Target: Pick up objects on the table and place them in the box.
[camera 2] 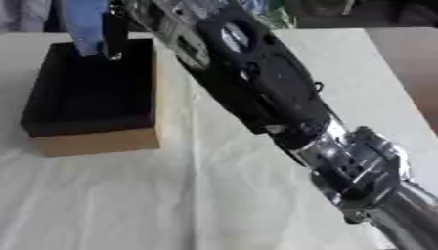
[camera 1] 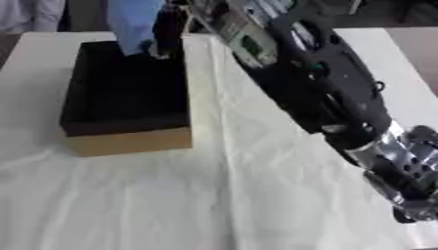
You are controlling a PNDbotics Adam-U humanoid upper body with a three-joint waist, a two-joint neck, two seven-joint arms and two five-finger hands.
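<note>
An open box [camera 1: 128,141] with a black inside and brown cardboard walls stands on the left of the table. My right arm [camera 1: 325,83] reaches in from the lower right, diagonally across the table, to the box's far end. My right hand [camera 1: 167,30] is at the top of the view, its dark fingers curled against a blue object [camera 1: 133,22]. That object hangs upright over the far end of the box, its lower end just inside the rim. The box's dark inside shows nothing else that I can make out. My left hand is out of view.
A creased white cloth [camera 1: 171,205] covers most of the table. The cloth's right edge [camera 1: 402,63] runs beside bare brown tabletop. Someone's clothing shows at the far left corner [camera 1: 30,14], away from the box.
</note>
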